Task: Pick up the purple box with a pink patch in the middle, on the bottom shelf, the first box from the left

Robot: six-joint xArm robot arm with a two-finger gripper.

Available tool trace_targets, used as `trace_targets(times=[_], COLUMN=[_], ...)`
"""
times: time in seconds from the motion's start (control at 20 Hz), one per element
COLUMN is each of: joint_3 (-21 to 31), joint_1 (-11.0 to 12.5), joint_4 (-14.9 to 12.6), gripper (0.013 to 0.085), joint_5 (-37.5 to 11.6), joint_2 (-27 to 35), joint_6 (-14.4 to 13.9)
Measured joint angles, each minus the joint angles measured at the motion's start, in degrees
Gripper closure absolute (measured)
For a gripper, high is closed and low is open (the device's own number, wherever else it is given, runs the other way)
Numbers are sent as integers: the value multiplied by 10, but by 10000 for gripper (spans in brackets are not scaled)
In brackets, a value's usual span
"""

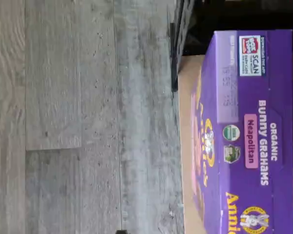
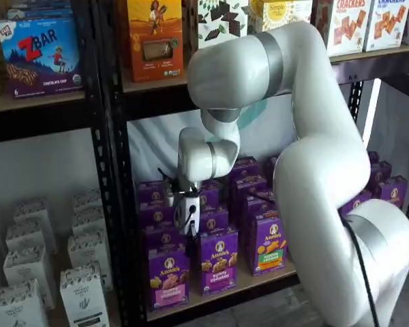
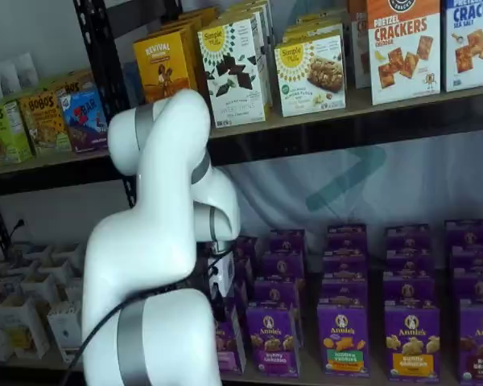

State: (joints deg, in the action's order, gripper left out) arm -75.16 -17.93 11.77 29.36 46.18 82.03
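- You are looking at the purple box (image 2: 168, 276) standing upright at the left end of the front row on the bottom shelf (image 2: 225, 294), just beside the black upright of the rack.
- Its pink band is running across the lower middle of its face, under the round white logo and the snack picture.
- In the wrist view the same purple box (image 1: 244, 131) is showing turned on its side, with "Organic Bunny Grahams" and a pink "Neapolitan" patch readable, sitting at the edge of the tan board over the grey plank floor (image 1: 78, 122).
- To its right in a shelf view a purple-banded carton (image 2: 217, 261) is standing, and beyond that a green-banded carton (image 2: 267, 242).
- More purple cartons are filling the rows behind them.
- The pincer (image 2: 187, 235) is hanging just above the purple box, below the white arm (image 2: 307, 157), with its white body facing you and a cable beside it.
- Its black fingers are hard to make out against the dark cartons; the jaws are standing at their widest, and nothing is held between them.
- In a shelf view the pincer (image 3: 220, 301) is mostly hidden behind the arm, near the leftmost purple cartons.
- On the upper shelf (image 3: 354, 121), cracker boxes and other cartons are lined up well above the arm's elbow.
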Motion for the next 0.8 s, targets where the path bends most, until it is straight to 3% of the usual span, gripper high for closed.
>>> trace_targets(times=[0.15,0.35,0.45,0.8], joint_3=[2,-8,-18,-42], joint_1=[-7,-12,-13,-23], joint_4=[-10,-9,4,1], gripper=[130,130,130,130], joint_5=[-25,-22,-9,-23], joint_2=[4,12,16,42], joint_6=[-15,-20,-10,-22])
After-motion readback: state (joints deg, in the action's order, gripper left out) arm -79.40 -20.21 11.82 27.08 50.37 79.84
